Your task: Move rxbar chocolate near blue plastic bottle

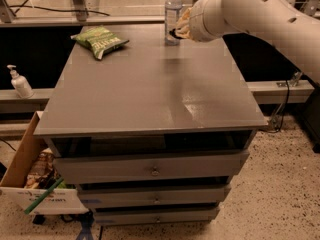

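Note:
The blue plastic bottle [173, 11], clear with a white cap, stands upright at the back edge of the grey tabletop [150, 84]. My gripper [180, 28] is right beside the bottle, on its right, at about the height of its lower half. A small dark piece, the rxbar chocolate [175, 33], shows at the gripper's tip and is held there, almost touching the bottle. Most of the bar is hidden by the gripper.
A green chip bag [100, 40] lies at the back left of the tabletop. The table is a drawer cabinet [152, 169]. A white pump bottle [20, 82] stands on a ledge at the left. A cardboard box [30, 179] of items sits on the floor at the lower left.

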Tool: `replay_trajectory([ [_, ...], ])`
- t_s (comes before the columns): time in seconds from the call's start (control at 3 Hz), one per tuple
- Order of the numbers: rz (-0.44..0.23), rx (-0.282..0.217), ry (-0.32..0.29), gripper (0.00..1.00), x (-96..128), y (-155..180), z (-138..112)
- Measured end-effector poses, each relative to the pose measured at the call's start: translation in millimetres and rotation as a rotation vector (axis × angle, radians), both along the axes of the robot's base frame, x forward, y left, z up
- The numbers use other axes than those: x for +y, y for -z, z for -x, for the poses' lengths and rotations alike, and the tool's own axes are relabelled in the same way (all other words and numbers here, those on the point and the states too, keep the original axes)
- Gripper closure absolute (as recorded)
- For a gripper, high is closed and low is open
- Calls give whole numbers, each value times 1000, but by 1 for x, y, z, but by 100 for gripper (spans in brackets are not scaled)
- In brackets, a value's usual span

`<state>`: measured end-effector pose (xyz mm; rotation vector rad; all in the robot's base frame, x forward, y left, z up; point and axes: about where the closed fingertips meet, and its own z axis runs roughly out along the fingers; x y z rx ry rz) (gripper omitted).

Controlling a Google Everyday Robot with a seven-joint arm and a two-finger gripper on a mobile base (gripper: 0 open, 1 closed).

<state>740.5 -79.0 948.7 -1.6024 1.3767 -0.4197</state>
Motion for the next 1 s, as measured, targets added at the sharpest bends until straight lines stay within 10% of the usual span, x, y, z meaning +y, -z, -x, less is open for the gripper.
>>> replay_trajectory([
  [1.0,94,98,-32,100,-5,76,-68],
])
